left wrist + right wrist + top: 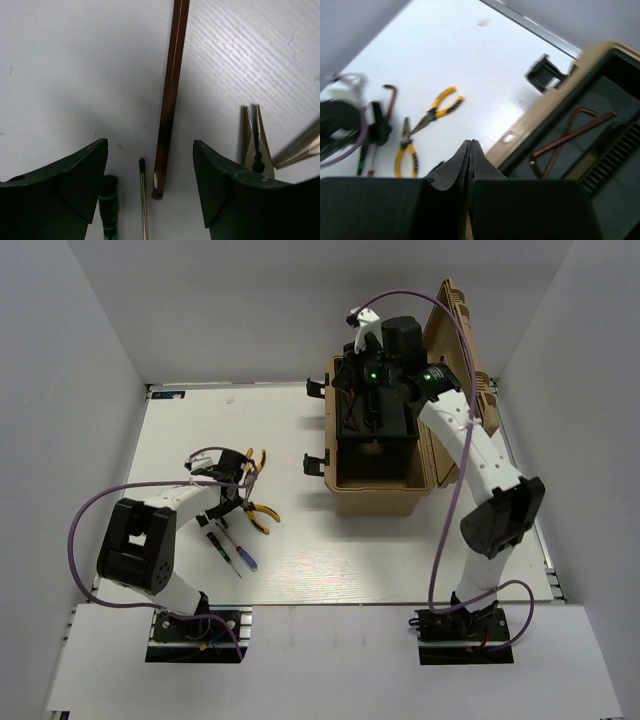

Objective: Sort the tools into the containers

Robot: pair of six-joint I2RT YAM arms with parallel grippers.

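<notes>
left gripper: jaws apart, low over the table, one finger on each side of the hex key. Nothing is clamped and no contact is visible.
hex key: dark brownish shaft lying flat and running away from the gripper. Its near end sits roughly midway between the fingers.
near neighbours: a thin screwdriver shaft lies just beside the key's end, inside the jaw span. The green-handled screwdriver is tucked against one finger, and a pliers nose lies just outside the other.
right gripper: fingers pressed together, empty, held above the toolbox.
toolbox: tan, lid raised. The stored hex keys, apparently two, lie crossed inside.
tools left out: two yellow-handled pliers and the screwdrivers remain on the table around the left gripper.
step in hand (judged): closing on the hex key for transfer to the toolbox.
risk, double pick: closing here would likely trap the thin shaft with the key, skewing the grip.
risk, pivoting: a hold at the extreme end of a long shaft may let it droop and strike the toolbox rim.
risk, disturbance: the fingers stand so close to the green handle and pliers nose that any sideways correction may push them.
</notes>
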